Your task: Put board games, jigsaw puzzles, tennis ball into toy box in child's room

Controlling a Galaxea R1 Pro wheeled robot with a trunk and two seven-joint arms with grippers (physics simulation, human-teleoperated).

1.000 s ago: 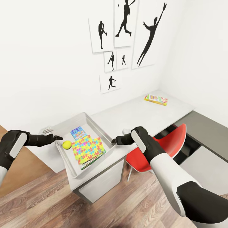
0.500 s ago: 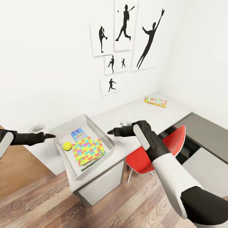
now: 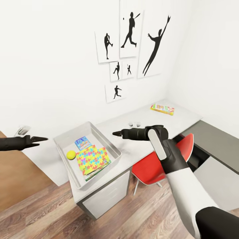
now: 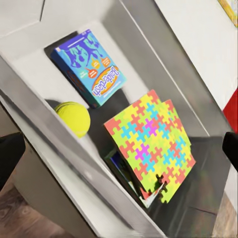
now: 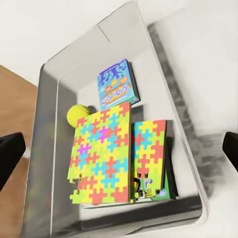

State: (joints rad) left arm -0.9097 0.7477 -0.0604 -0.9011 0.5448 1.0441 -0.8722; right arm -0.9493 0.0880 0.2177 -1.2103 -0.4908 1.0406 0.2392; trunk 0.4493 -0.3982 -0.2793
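The grey toy box [image 3: 71, 134] stands at the near end of the white table [image 3: 139, 118]. Inside it lie a blue board game [image 3: 83, 142], a yellow tennis ball [image 3: 70, 154] and two bright jigsaw puzzles [image 3: 93, 158] stacked over a green-edged box [image 5: 148, 192]. Another colourful board game [image 3: 162, 108] lies on the table's far right corner. My left gripper [image 3: 42, 138] hovers left of the box, apart from it. My right gripper [image 3: 116, 133] hovers just right of the box's far corner. Both wrist views show the fingers [image 4: 10, 153] spread wide, holding nothing.
A red chair [image 3: 156, 162] is tucked under the table beside my right arm. A grey platform [image 3: 215, 142] runs along the right wall. Silhouette pictures [image 3: 132, 43] hang above the table. Wooden floor [image 3: 49, 212] lies in front.
Both grippers have drawn away from the toy box: the left one far out to the left, the right one up and back over the table. The view has shifted slightly.
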